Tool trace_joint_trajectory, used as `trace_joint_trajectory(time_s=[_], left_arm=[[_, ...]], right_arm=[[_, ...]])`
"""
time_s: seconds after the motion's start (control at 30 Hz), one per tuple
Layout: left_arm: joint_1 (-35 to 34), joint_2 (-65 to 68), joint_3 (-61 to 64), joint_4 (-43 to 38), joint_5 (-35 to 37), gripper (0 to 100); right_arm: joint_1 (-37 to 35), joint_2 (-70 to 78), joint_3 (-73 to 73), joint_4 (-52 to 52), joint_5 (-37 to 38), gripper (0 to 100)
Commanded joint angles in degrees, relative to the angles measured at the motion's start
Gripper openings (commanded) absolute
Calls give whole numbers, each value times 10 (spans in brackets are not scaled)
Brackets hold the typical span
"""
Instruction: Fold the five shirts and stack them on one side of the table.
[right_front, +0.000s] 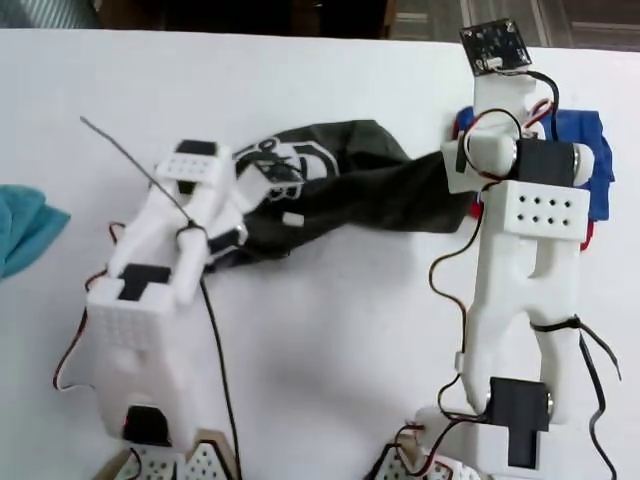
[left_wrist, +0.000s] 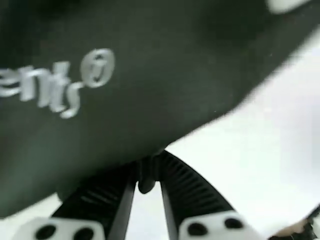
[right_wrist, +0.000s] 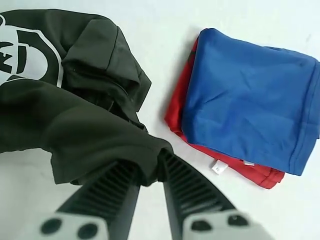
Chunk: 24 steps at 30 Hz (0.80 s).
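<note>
Now black shirt (right_front: 360, 185) in left end effector (left_wrist: 148, 171), right end effector (right_wrist: 148, 169).

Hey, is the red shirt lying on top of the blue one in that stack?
No, the folded blue shirt lies on top, with the red shirt peeking out underneath along its edges.

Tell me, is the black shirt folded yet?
Not folded. The black shirt is bunched and stretched between the left gripper and right gripper, unlike the flat blue shirt.
</note>
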Motion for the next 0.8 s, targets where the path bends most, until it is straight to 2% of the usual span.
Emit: trace_joint_trajectory(time_s=[0.0, 0.13, 0.2, 0.43, 0.57, 0.77], left_arm=[[-22, -10, -52, 33, -2, 27], [-25, -10, -137, 134, -2, 27], [-25, -14, -176, 156, 3, 27], [-35, -143, -193, 156, 18, 27], [-50, -248, -192, 156, 19, 27], [-124, -379, -192, 154, 15, 27]], right_arm=[[6, -27, -4, -8, 4, 22], [1, -24, -4, -8, -2, 22], [-7, -23, -4, -12, -8, 22], [-46, -29, -14, -73, -22, 22], [-44, -33, -70, -62, -25, 22], [-46, -80, -158, -32, 0, 22]])
